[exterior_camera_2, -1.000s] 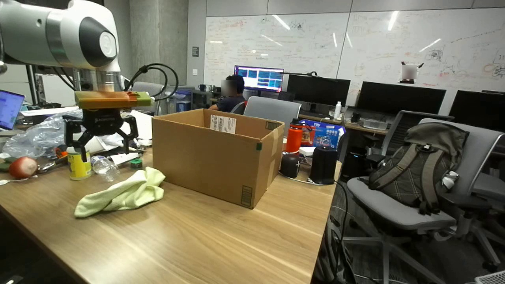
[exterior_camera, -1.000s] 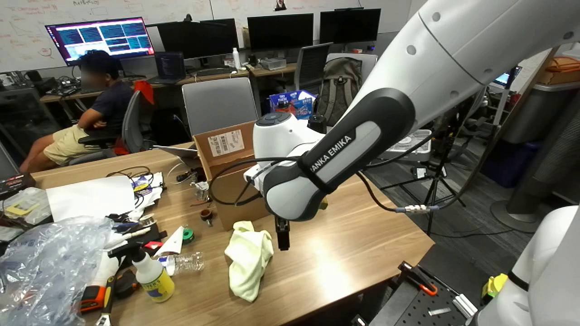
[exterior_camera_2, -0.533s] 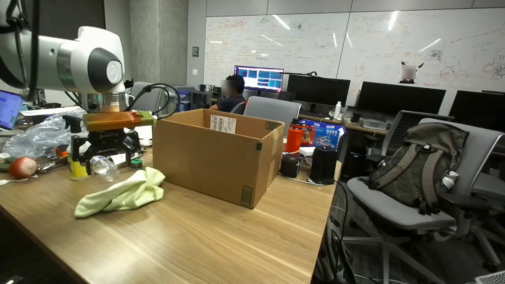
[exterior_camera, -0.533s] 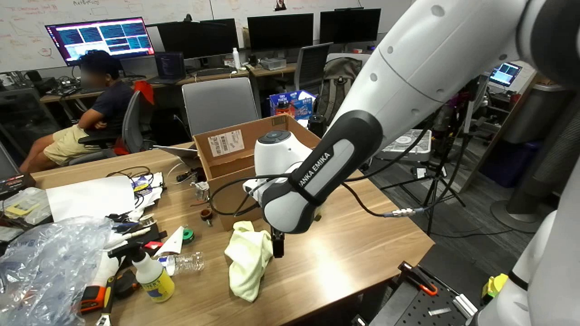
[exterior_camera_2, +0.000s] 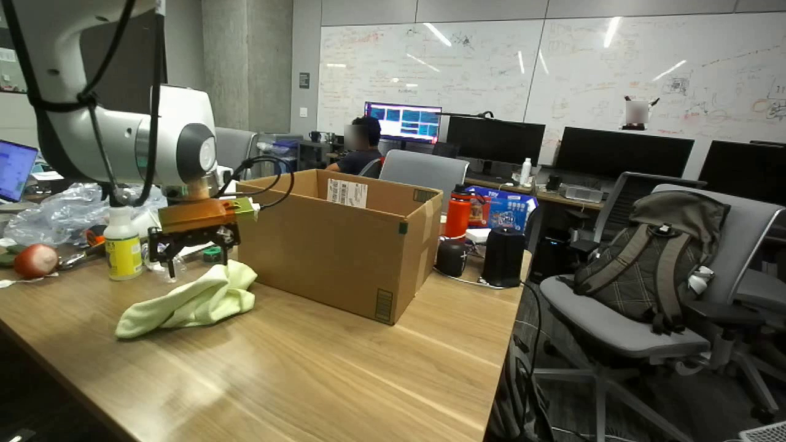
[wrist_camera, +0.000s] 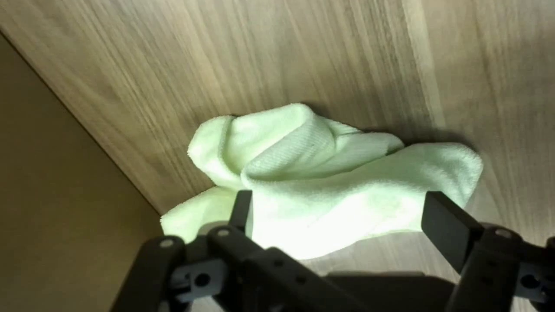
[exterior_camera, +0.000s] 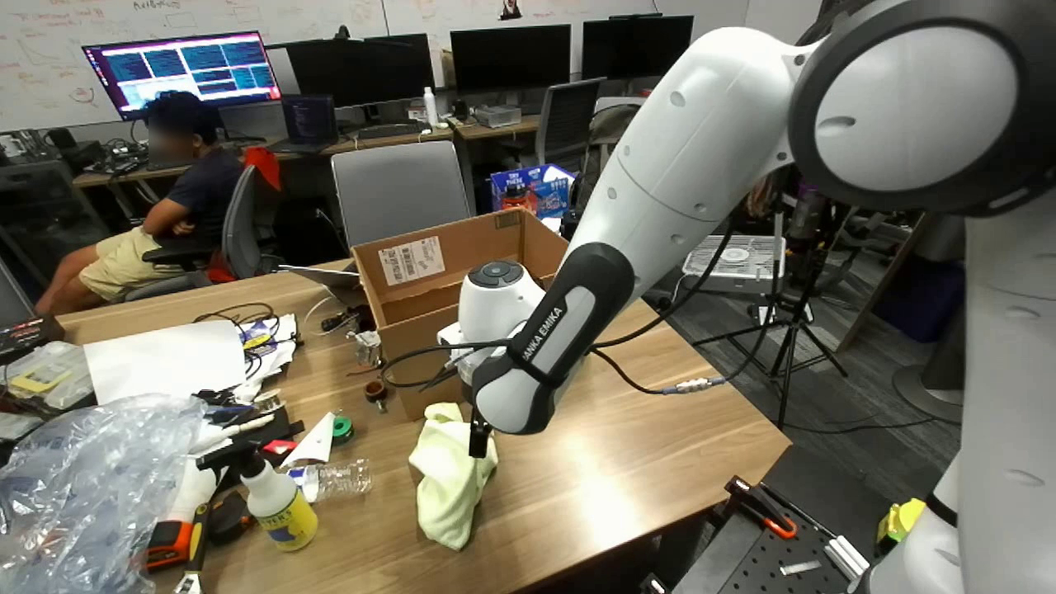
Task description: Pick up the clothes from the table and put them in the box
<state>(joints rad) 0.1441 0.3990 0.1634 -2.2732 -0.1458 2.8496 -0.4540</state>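
Observation:
A pale green cloth lies crumpled on the wooden table, in both exterior views point(exterior_camera: 450, 503) point(exterior_camera_2: 196, 301) and in the wrist view point(wrist_camera: 303, 173). An open-topped brown cardboard box stands right beside it, in both exterior views point(exterior_camera: 483, 235) point(exterior_camera_2: 319, 252); its side wall fills the left of the wrist view point(wrist_camera: 65, 195). My gripper point(wrist_camera: 341, 212) is open and empty, above the cloth, with the cloth between and below the fingers in the wrist view. In an exterior view the gripper point(exterior_camera_2: 200, 265) hangs just above the cloth. The arm hides part of the box.
A spray bottle point(exterior_camera: 282, 507), a clear plastic bottle point(exterior_camera: 342, 478) and a green tape roll point(exterior_camera: 342, 429) stand or lie near the cloth. Plastic wrap point(exterior_camera: 91, 487) and tools clutter that table end. Black speakers point(exterior_camera_2: 505, 258) and an orange bottle point(exterior_camera_2: 457, 215) stand behind the box.
My gripper has come down and moved across towards the box, from beside the cloth to over it. It stays open. The cloth and box have not moved.

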